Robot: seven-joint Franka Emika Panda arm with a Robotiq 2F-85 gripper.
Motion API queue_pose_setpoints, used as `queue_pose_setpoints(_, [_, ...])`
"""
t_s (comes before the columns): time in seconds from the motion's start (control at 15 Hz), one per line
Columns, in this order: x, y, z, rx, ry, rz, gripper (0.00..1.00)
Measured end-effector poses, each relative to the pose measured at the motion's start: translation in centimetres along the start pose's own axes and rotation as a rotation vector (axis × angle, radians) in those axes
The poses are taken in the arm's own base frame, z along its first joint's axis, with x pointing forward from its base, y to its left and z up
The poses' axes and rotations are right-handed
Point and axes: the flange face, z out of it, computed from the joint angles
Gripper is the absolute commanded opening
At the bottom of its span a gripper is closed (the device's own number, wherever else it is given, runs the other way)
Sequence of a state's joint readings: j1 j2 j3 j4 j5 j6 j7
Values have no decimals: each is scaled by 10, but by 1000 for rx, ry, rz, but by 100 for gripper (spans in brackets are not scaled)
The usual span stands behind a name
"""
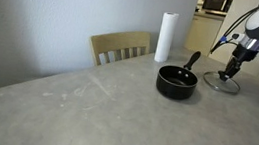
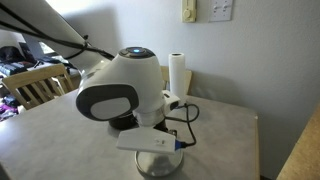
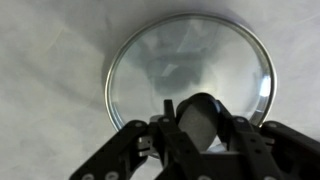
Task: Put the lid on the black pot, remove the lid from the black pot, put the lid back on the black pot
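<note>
The lid [image 3: 190,55] is round clear glass with a metal rim and lies flat on the grey table. In the wrist view my gripper [image 3: 198,128] is down on it, with the fingers closed on both sides of its black centre knob [image 3: 200,118]. In an exterior view the lid [image 1: 222,84] lies just beside the black pot [image 1: 176,83], on the side of its handle, with my gripper [image 1: 233,70] right above it. The pot is uncovered and its long handle points up and back. In the exterior view that faces the arm, the pot is largely hidden behind it.
A tall white paper-towel roll [image 1: 164,37] stands behind the pot and also shows in an exterior view [image 2: 178,72]. A wooden chair [image 1: 121,48] is at the table's far edge. The table [image 1: 75,106] stretches wide in front of the pot.
</note>
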State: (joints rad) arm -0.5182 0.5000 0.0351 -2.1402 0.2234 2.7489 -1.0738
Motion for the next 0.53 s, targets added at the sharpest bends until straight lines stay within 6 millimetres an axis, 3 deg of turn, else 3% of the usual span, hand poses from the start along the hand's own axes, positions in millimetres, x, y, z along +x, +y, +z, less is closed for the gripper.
queue_pose_setpoints(0.4, [4, 1, 1, 0, 4, -4, 18])
queue_pose_setpoints(0.53, [5, 0, 2, 1, 4, -7, 40])
